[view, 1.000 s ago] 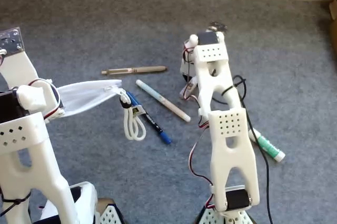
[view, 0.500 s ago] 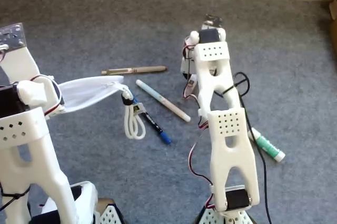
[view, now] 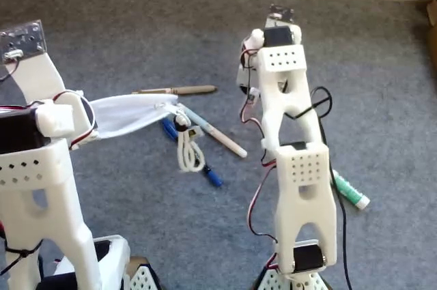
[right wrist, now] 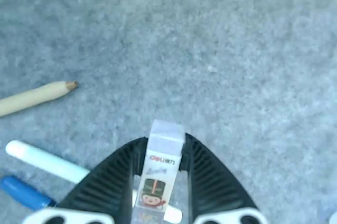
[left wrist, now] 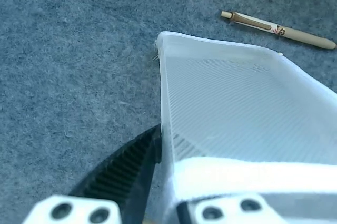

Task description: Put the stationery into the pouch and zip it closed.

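A white mesh pouch (view: 133, 114) is held at its near-left end by my left gripper (view: 87, 125), which is shut on it. In the left wrist view the pouch (left wrist: 237, 108) spreads out from the gripper (left wrist: 164, 147). Its white cord loop (view: 189, 151) lies over a blue pen (view: 210, 175). A beige pen (view: 176, 90) and a white pen with a pale blue end (view: 213, 132) lie beside the pouch's far end. My right gripper (right wrist: 164, 147) is shut on a small white printed eraser (right wrist: 158, 174), above the carpet right of the pens (view: 248, 91).
A green and white marker (view: 348, 192) lies on the grey carpet right of the right arm. A wall edge runs along the back. In the right wrist view, the beige pen's tip (right wrist: 39, 96), the white pen (right wrist: 47, 162) and the blue pen (right wrist: 23, 192) lie close by.
My left arm has carried the pouch to the right, dragging the cord loop across the blue pen toward the white pen. The right arm has risen.
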`<state>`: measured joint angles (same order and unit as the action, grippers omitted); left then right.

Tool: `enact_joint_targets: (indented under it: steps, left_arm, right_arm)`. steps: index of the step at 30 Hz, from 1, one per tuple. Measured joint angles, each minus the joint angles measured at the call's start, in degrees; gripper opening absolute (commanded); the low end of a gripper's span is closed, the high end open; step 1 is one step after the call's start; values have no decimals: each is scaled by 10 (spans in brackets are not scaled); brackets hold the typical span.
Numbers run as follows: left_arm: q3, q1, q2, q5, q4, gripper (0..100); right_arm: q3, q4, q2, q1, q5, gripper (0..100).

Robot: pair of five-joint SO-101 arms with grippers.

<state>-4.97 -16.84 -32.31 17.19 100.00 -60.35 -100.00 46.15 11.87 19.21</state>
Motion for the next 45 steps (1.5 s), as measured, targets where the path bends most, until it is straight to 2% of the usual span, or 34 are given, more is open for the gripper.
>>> enact_joint_targets:
  steps: [10, 21, 30, 38, 45]
  left_arm:
    - [49, 0, 0, -7, 5, 11]
    - [49, 0, 0, -25, 5, 6]
    - [62, 0, 0, -39, 5, 6]
    - [62, 0, 0, -45, 5, 6]
    - [37, 0, 0, -45, 5, 6]
  right_arm:
    - [160, 0, -235, 31, 0, 5]
    - [257, -1, -439, 56, -4, 5]
    - [268, -1, -523, 58, -4, 5]
    - [268, -1, -612, 115, -5, 5]
    - [280, -1, -695, 142, -36, 5]
